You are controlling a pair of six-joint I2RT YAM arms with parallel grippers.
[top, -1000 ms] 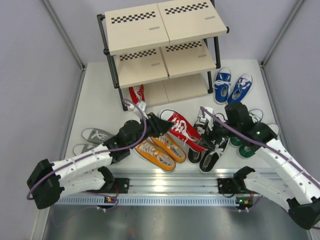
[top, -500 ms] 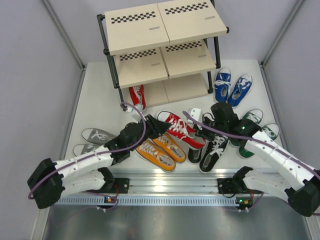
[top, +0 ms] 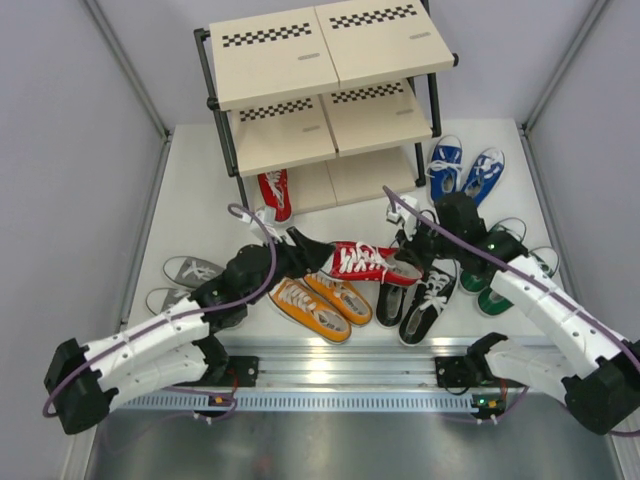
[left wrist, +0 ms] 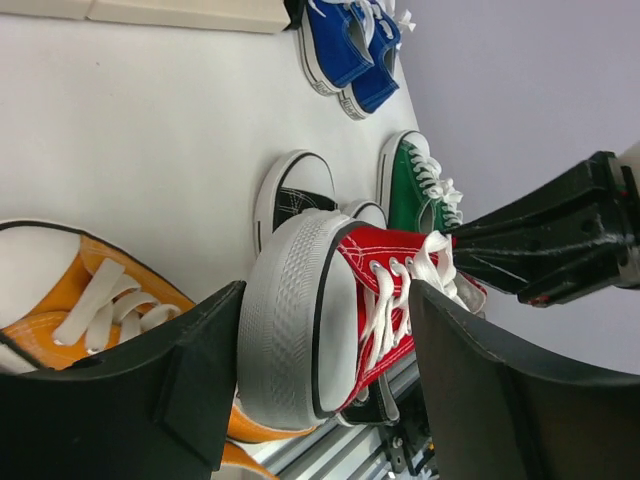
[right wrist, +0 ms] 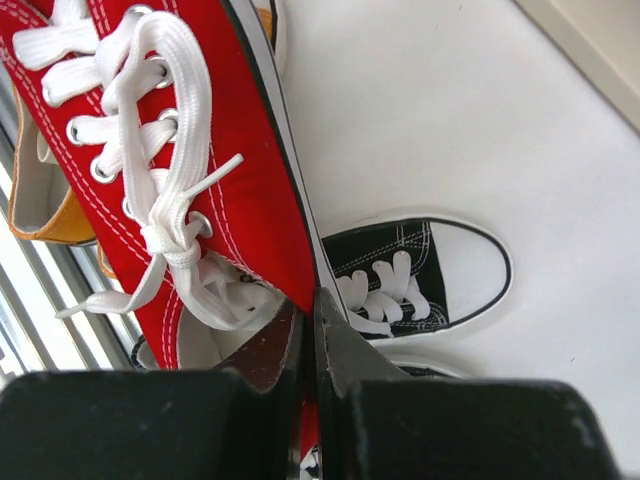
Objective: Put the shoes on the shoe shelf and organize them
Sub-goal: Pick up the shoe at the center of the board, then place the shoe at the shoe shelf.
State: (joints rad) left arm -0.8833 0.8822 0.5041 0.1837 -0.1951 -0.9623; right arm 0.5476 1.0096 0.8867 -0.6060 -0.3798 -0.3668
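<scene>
Shoes (top: 310,308): twelve, two per colour; right end effector (right wrist: 308,320) pinches one red shoe (top: 360,262); left end effector (left wrist: 320,330) gapes around its toe.

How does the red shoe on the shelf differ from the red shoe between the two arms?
One red shoe rests on the lowest board of the shelf; the other red shoe is in front of it. Nothing touches the first; the right end effector pinches the second's canvas edge, and the open left end effector straddles its toe. The first points front to back; the second lies crosswise. Both are red with white soles.
</scene>
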